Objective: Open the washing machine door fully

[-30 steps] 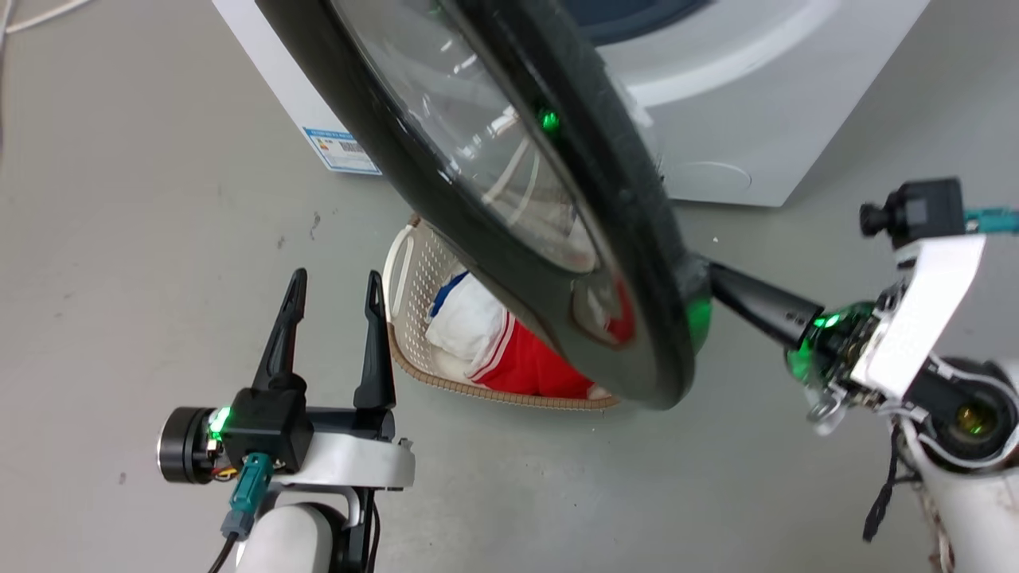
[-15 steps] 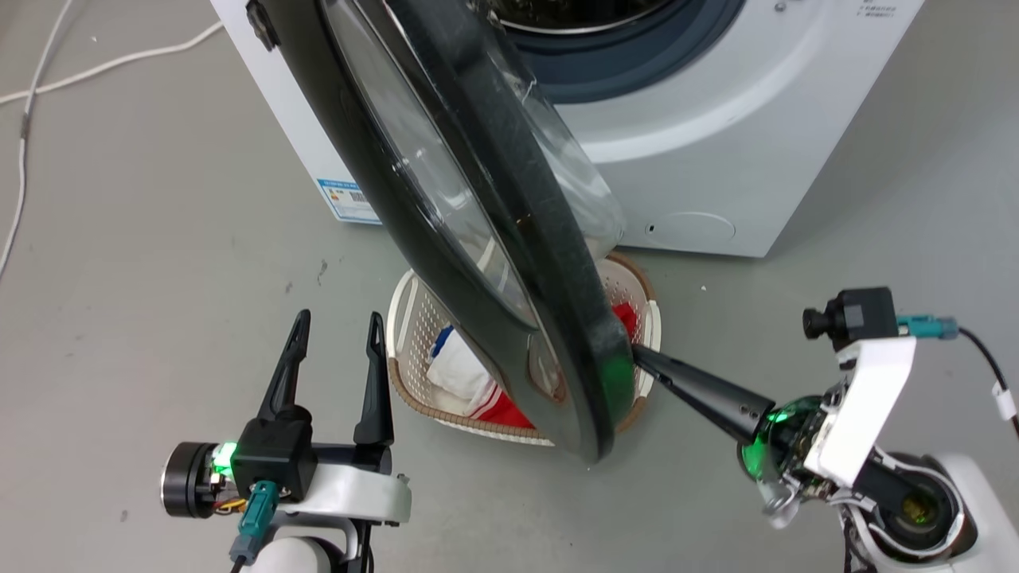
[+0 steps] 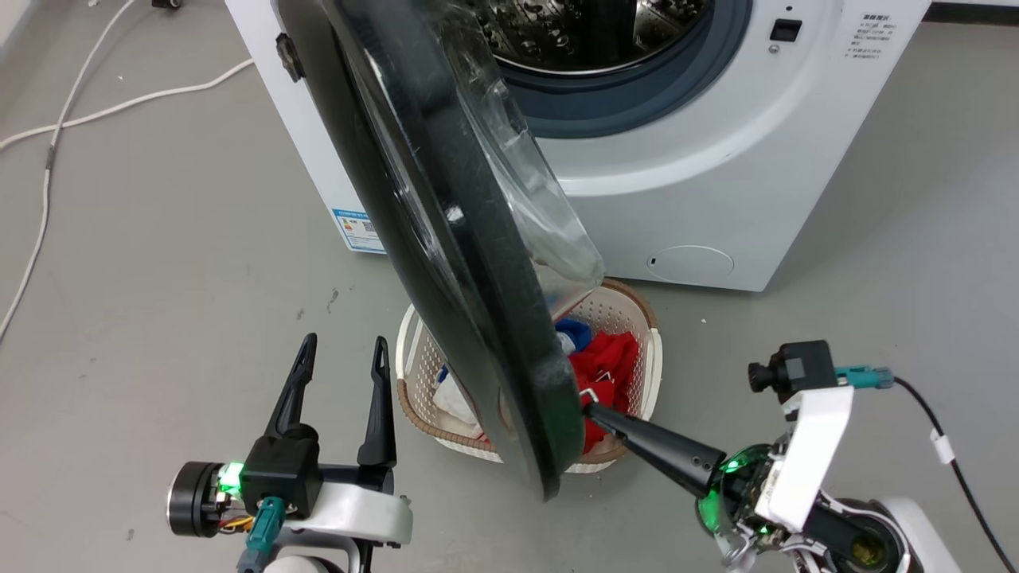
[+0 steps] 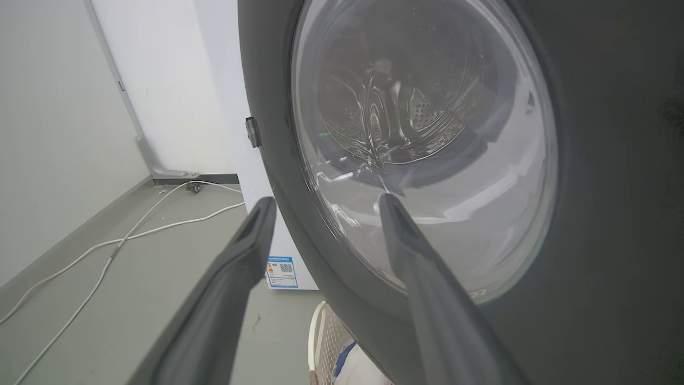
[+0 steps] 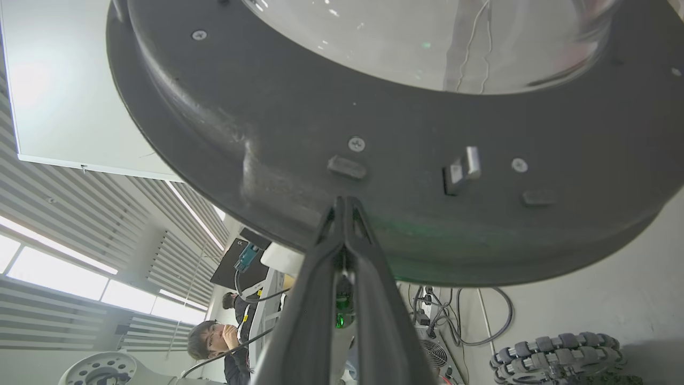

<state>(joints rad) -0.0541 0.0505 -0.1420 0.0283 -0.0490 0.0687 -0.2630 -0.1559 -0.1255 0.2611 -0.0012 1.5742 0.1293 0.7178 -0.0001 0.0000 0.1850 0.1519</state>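
The white washing machine (image 3: 716,159) stands at the top of the head view, its steel drum (image 3: 589,32) exposed. The washing machine door (image 3: 414,199), a black disc with a clear glass bowl, stands swung out, edge-on to me. My right gripper (image 3: 593,410) is shut, with its tips against the inner side of the door's free rim. In the right wrist view the right gripper (image 5: 344,202) meets the door's inner face (image 5: 267,107), left of the metal latch (image 5: 462,168). My left gripper (image 3: 345,342) is open and holds nothing, left of the door. The left gripper (image 4: 325,203) faces the door's outer face (image 4: 614,160).
A white laundry basket (image 3: 654,358) with red, white and blue clothes sits on the floor under the door. A white cable (image 3: 119,103) runs across the floor at the left. A person (image 5: 208,337) sits in the background of the right wrist view.
The camera has risen, so the whole picture has shifted. The door's free edge has swung left across the basket, with my shut right gripper still at its rim. The left gripper stays open.
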